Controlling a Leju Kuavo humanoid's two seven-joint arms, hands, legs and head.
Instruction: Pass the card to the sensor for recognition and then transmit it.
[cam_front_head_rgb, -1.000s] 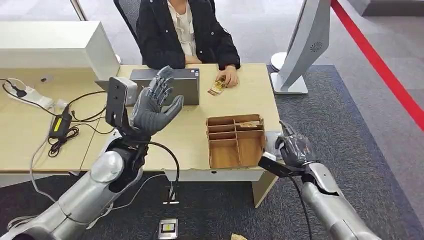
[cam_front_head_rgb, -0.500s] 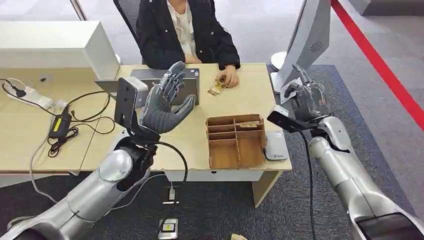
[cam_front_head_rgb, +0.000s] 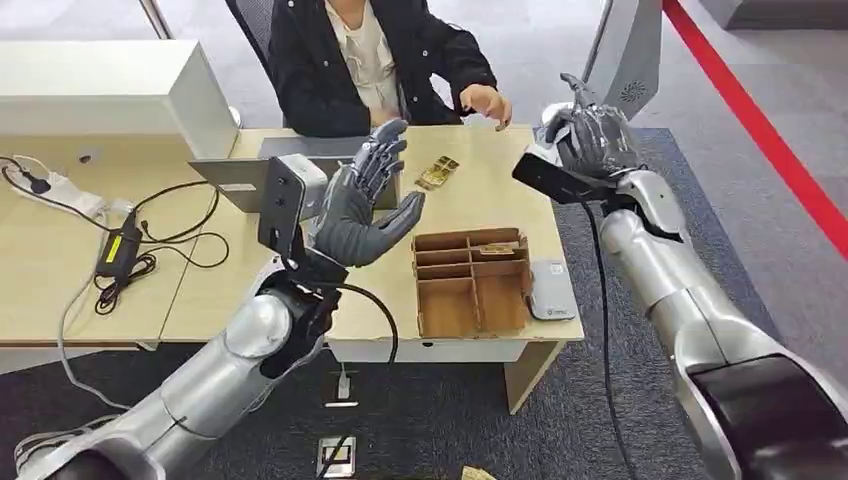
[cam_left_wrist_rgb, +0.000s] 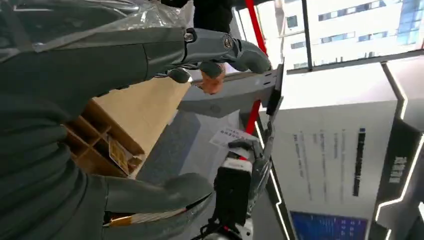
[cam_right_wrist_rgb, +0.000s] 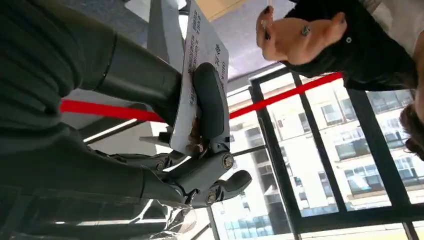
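- The right robot hand (cam_front_head_rgb: 592, 135) pinches the card (cam_right_wrist_rgb: 196, 75) between thumb and fingers, raised at 1 o'clock off the surface's (cam_front_head_rgb: 300, 290) far corner.
- The person's hand (cam_front_head_rgb: 487, 103) waits near, toward 10 o'clock of it.
- The left robot hand (cam_front_head_rgb: 365, 210) hangs spread and empty.

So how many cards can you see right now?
3: one card gripped in the right hand, one on the desk near the person, one in the wooden organizer. More may be hidden.
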